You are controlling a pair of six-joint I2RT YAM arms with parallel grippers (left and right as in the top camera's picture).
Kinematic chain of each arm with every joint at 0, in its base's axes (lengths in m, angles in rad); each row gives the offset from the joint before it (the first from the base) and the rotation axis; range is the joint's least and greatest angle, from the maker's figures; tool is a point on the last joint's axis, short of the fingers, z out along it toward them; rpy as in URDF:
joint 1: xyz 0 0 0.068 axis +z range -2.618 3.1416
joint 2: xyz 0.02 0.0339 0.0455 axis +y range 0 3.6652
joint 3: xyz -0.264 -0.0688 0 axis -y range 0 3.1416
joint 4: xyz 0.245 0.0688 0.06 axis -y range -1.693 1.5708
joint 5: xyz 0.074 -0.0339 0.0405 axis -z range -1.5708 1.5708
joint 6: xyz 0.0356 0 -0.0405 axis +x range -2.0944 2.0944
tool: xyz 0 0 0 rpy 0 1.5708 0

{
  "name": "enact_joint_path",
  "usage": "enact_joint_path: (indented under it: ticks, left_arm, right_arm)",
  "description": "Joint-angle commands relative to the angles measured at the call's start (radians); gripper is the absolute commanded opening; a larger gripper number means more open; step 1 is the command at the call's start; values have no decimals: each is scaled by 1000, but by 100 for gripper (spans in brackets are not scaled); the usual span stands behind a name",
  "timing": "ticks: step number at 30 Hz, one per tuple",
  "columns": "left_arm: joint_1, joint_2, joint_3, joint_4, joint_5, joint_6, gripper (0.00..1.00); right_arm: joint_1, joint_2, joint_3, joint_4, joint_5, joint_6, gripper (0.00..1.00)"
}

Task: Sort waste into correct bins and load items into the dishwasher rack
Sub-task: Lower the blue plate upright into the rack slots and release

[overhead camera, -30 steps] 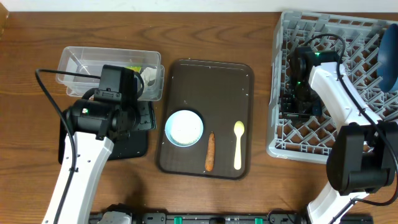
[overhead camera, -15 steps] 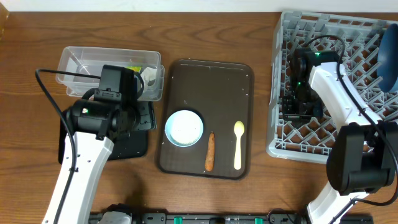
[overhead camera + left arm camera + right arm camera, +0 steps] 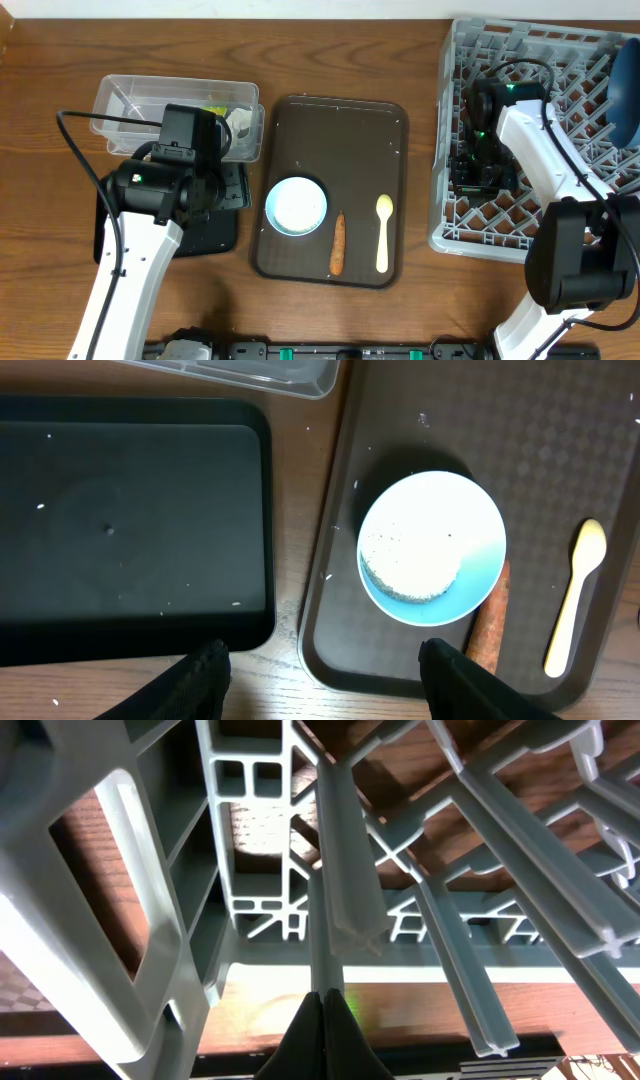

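Observation:
The pale blue-white bowl (image 3: 297,205) holds white rice (image 3: 410,555) and sits on the brown serving tray beside the carrot-like stick (image 3: 338,243) and the pale yellow spoon (image 3: 383,232). My left gripper (image 3: 325,680) is open and empty, above the gap between the black tray bin (image 3: 130,530) and the bowl (image 3: 432,548). The clear tub (image 3: 150,100) holds crumpled paper (image 3: 238,122) and the wrapper (image 3: 213,108). My right gripper (image 3: 328,1030) is shut and empty, low inside the grey rack (image 3: 540,45). The dark blue plate (image 3: 625,85) stands in the rack. No cups show.
The dark brown serving tray (image 3: 345,140) lies mid-table between the bins and the rack. A few rice grains lie scattered on the black tray and the serving tray. Rack pegs (image 3: 345,870) crowd closely around my right gripper.

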Motion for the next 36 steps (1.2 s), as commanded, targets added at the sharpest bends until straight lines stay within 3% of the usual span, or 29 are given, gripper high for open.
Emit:
enact_joint_path:
  ticks: [1, 36]
  left_arm:
    - [3, 7, -3, -6, -12, 10, 64]
    - [3, 7, -3, -6, -12, 10, 63]
  right_arm:
    - [6, 6, -4, -21, -6, -19, 1]
    - [9, 6, -4, -117, -21, -39, 1]
